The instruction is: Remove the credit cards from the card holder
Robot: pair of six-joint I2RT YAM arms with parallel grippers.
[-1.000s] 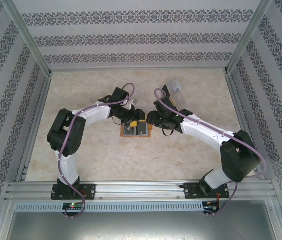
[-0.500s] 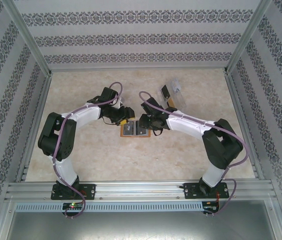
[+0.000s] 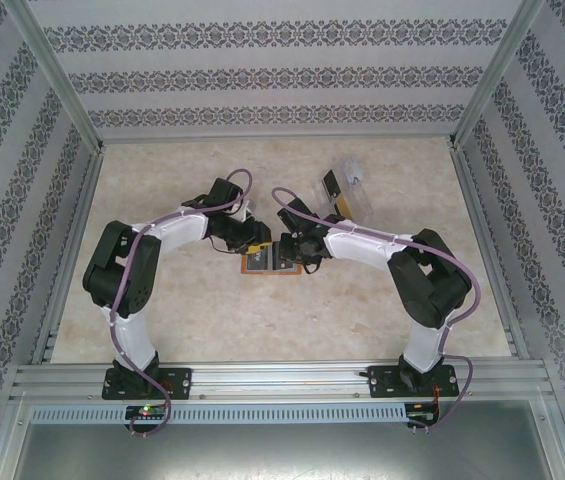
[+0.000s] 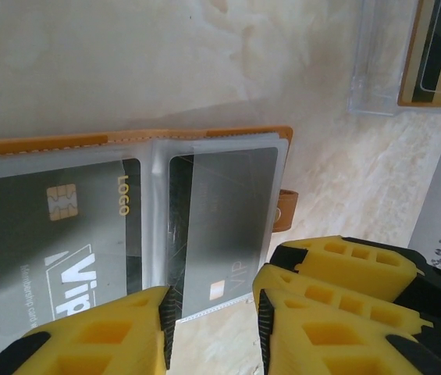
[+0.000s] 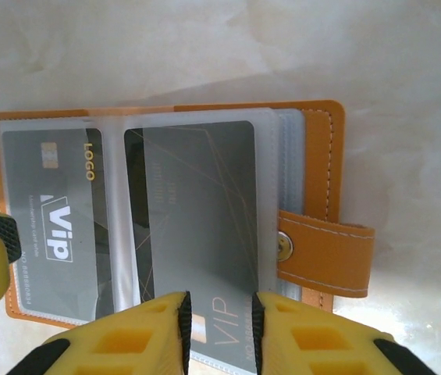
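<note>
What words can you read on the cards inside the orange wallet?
"LOGO": gold letters on the left grey card in the card holder.
"ViP": big white letters on that same card.
"VIP": pale letters near the lower edge of the right grey card.
The tiny print along the left grey card's edge is too small to read.

Chip card (image 5: 56,226): "LOGO", "Vip". Neighbouring card (image 5: 200,234): "VIP".

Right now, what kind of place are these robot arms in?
Probably a robot test booth, not a home: the left arm and right arm are bolted to a metal rail, a metal frame surrounds the table, and patterned panels serve as walls.
</note>
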